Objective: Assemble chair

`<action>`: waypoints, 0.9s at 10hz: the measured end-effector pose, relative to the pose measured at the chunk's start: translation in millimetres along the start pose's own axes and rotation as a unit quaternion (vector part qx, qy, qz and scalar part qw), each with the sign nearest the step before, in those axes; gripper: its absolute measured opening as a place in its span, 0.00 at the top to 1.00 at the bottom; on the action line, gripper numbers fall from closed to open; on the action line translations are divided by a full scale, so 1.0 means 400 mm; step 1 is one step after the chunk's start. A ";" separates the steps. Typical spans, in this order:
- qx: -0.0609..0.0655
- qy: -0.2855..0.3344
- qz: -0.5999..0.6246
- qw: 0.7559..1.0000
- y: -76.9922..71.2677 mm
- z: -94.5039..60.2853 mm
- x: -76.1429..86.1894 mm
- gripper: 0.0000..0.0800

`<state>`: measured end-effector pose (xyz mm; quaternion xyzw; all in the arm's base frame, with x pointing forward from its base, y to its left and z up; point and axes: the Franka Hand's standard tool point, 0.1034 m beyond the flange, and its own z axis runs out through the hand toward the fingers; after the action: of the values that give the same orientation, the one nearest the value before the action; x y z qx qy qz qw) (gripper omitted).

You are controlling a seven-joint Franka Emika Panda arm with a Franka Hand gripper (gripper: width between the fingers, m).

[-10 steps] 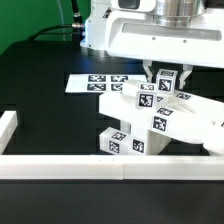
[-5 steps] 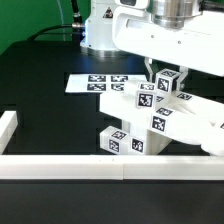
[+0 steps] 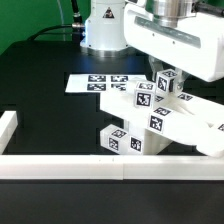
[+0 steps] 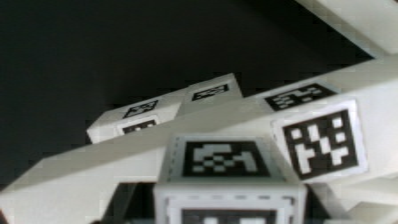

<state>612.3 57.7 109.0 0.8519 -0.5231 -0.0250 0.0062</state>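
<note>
The partly joined chair (image 3: 150,122) stands on the black table near the front rail, a stack of white tagged blocks and slanting panels. My gripper (image 3: 166,74) comes down from above and is shut on a small tagged chair piece (image 3: 166,83) at the top of the stack. In the wrist view this tagged piece (image 4: 222,162) fills the space between my dark fingers (image 4: 132,200), with the chair's panels (image 4: 169,110) sloping away behind it. Whether the piece is seated in the stack is hidden.
The marker board (image 3: 98,83) lies flat behind the chair, towards the exterior view's left. A long low white border rail (image 3: 60,166) runs along the front, with a short section (image 3: 8,126) at the exterior view's left. The robot's base (image 3: 100,25) stands at the back.
The wrist and its housing have turned in place above the chair. The held piece has turned and stays in the grip.
</note>
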 end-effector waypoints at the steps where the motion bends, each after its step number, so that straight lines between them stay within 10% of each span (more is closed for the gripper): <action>1: 0.000 0.000 0.023 1.000 0.000 0.000 -0.001 0.66; 5: 0.001 -0.003 0.141 0.990 -0.003 0.001 -0.007 0.66; 9: 0.001 -0.003 0.129 0.992 -0.003 0.001 -0.007 0.22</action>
<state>612.0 60.6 108.6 0.7770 -0.6289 -0.0259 0.0072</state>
